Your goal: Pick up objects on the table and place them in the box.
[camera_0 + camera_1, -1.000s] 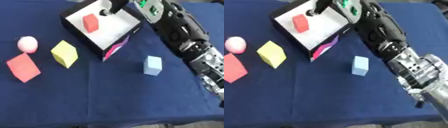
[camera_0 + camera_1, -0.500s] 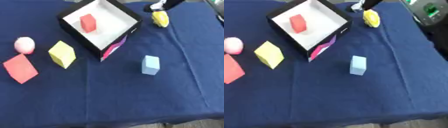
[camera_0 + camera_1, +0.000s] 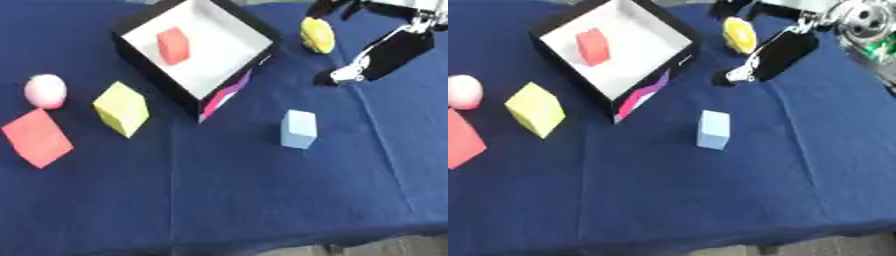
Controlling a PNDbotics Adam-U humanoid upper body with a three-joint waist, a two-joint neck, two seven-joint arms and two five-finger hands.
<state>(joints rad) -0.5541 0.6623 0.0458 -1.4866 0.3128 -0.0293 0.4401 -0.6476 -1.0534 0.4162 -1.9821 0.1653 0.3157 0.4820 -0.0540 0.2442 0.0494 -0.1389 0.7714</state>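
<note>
In the left eye view, the box (image 3: 262, 34), black outside and white inside, is sitting on the blue tablecloth (image 3: 262, 200) with a red block (image 3: 173, 45) lying inside it. Just right of the box a yellow rounded object (image 3: 317, 34) is resting on the cloth. The right hand (image 3: 378, 57) is hanging right of the box, beside the yellow object and apart from it; its fingers are spread. A light blue block (image 3: 299, 129) is standing below the box.

In the right eye view, a yellow cube (image 3: 535, 109), a pink ball (image 3: 463, 91) and a red cube (image 3: 458, 140) are lying left of the box.
</note>
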